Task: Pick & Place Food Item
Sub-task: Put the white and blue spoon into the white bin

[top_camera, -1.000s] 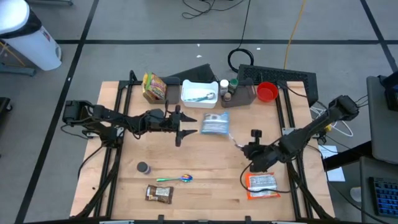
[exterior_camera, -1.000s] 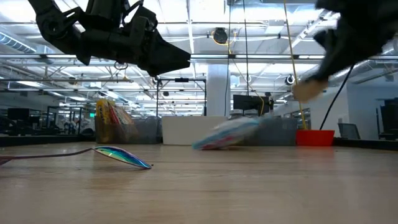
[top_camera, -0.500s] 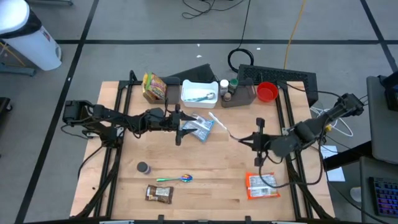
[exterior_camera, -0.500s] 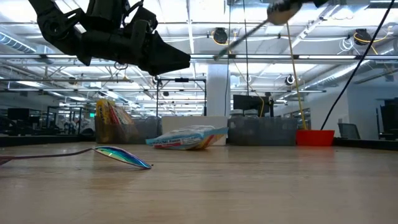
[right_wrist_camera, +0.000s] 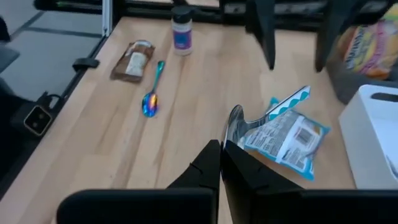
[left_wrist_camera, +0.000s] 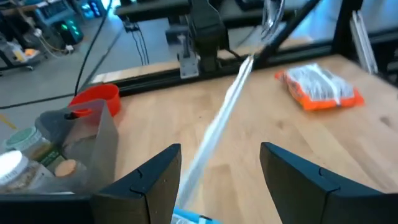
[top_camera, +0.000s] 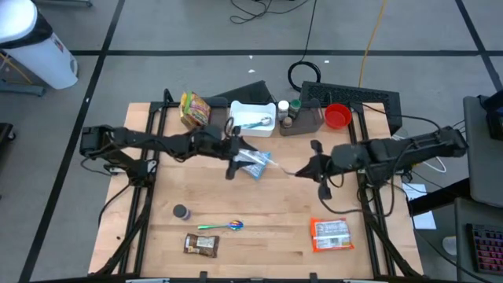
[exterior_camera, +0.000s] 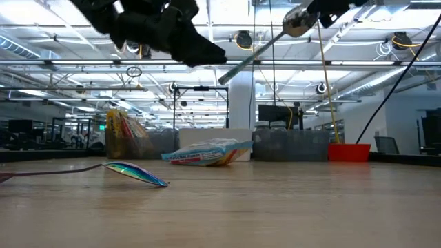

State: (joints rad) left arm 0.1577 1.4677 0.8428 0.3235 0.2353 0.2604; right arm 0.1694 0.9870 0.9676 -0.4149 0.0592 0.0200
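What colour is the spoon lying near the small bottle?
Iridescent rainbow bowl, green handle: the spoon shows best in the right wrist view, beside the small bottle.

The wooden table (top_camera: pixel 259 212) carries a blue snack bag (top_camera: pixel 254 161) near its middle, an orange packet (top_camera: pixel 331 233), an iridescent spoon (top_camera: pixel 224 226), a small bottle (top_camera: pixel 181 211), a brown bar (top_camera: pixel 200 245), a white bin (top_camera: pixel 251 116) and a red cup (top_camera: pixel 338 116).

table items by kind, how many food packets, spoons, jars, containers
Food packets: 4 — blue bag, orange packet, brown bar, yellow bag
Spoons: 3 — iridescent spoon, silver spoon held by the right gripper, spoon in the white tray
Jars: 4 — small jar, three jars
Containers: 4 — white tray, two grey bins, red cup
Total: 15
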